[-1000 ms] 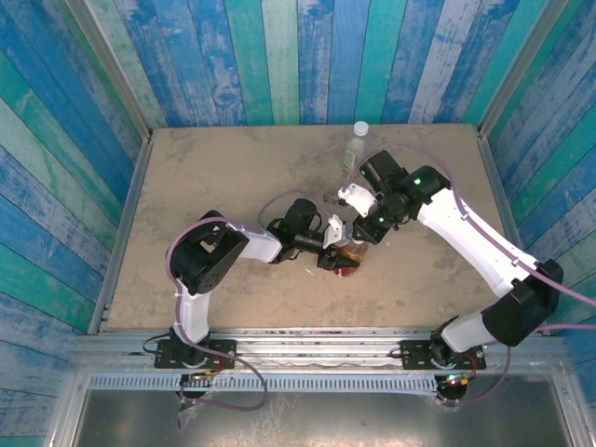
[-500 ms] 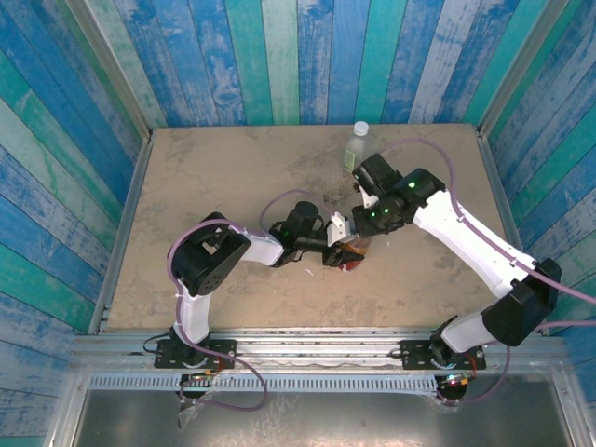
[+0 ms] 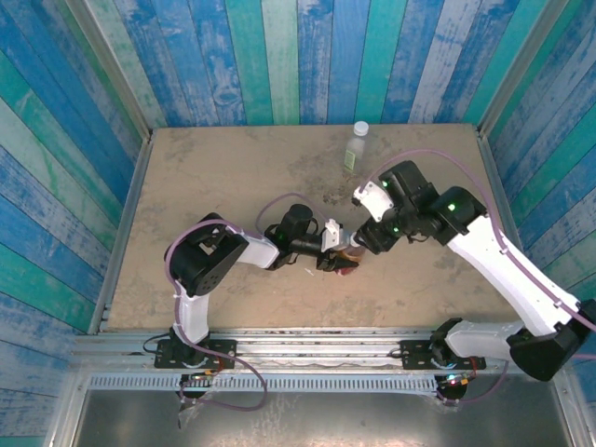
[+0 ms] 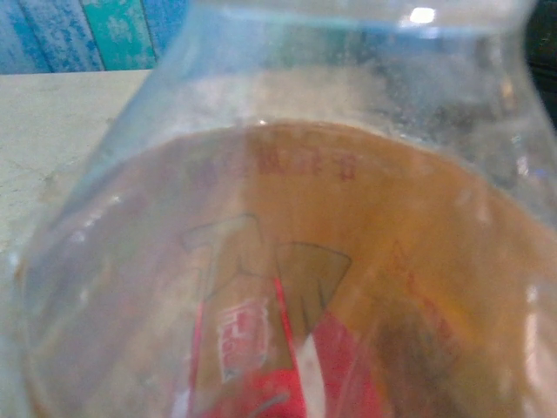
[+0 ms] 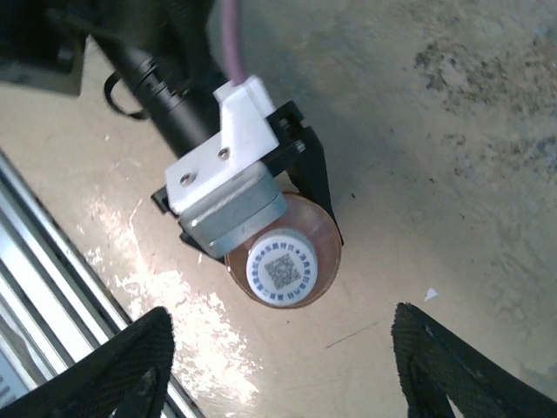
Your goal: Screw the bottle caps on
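The amber bottle (image 3: 348,255) with the red label stands at mid-table, and my left gripper (image 3: 337,251) is shut on its body. Close up in the left wrist view, the amber bottle (image 4: 287,287) shows its liquid and red label. From above, in the right wrist view, a white cap (image 5: 281,272) with a printed code sits on its neck. My right gripper (image 5: 287,383) hangs open above the cap, one finger on each side and neither touching it. The pale green-label bottle (image 3: 355,149) stands at the back with a white cap (image 3: 360,128) on it.
A thin white scrap (image 5: 432,294) lies on the table just right of the amber bottle. A metal rail (image 5: 52,287) runs along the table's near edge. Blue plank walls (image 3: 279,56) enclose the table on three sides.
My right gripper has turned and drawn back to the right of the amber bottle's top. The left arm still holds the bottle in about the same place.
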